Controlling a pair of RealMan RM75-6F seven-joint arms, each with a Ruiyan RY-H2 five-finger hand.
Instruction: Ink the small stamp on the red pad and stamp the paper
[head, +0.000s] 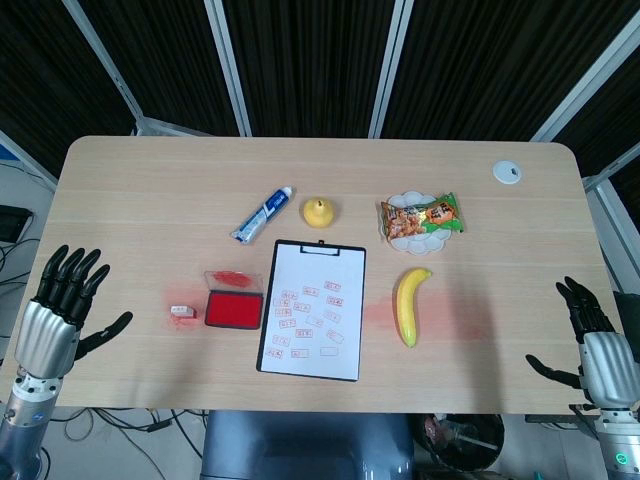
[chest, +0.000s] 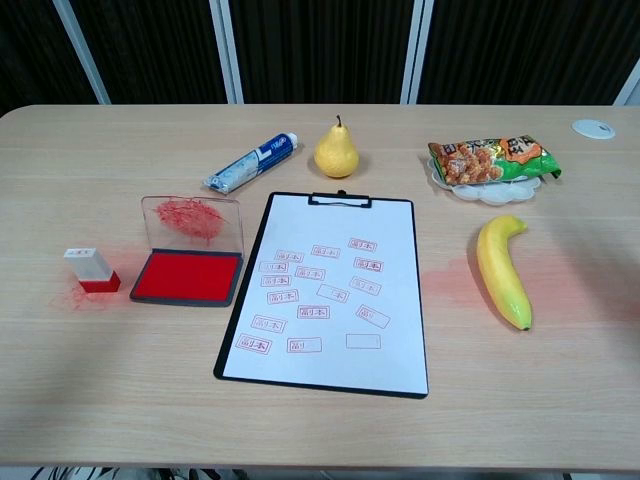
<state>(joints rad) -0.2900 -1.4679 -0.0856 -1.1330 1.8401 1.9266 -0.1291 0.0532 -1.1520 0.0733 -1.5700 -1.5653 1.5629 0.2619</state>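
dark slatted panels running behind a pale wooden bench (head: 150, 180). sitting at left of frame: small stamp (chest: 91, 270), upright, just left of the open red pad (chest: 188, 276), with the paper (chest: 330, 290) on its clipboard at centre. risking a tipped or skidding stamp under a clumsy pinch, or smearing ink on bare wood. resting at lower left, left hand (head: 62, 305), fingers spread, holding nothing; likewise right hand (head: 592, 340) at lower right, spread and empty.

Matt, pale wood-grain table (chest: 120, 400), stained red in patches. White matt paper (chest: 335, 290) is held on a black clipboard (chest: 222, 372). The red pad (chest: 187, 276) looks felt-like, its clear plastic lid (chest: 192, 222) smeared. The banana (chest: 503, 272) and pear (chest: 336, 152) are smooth; the snack bag (chest: 495, 158) is glossy.
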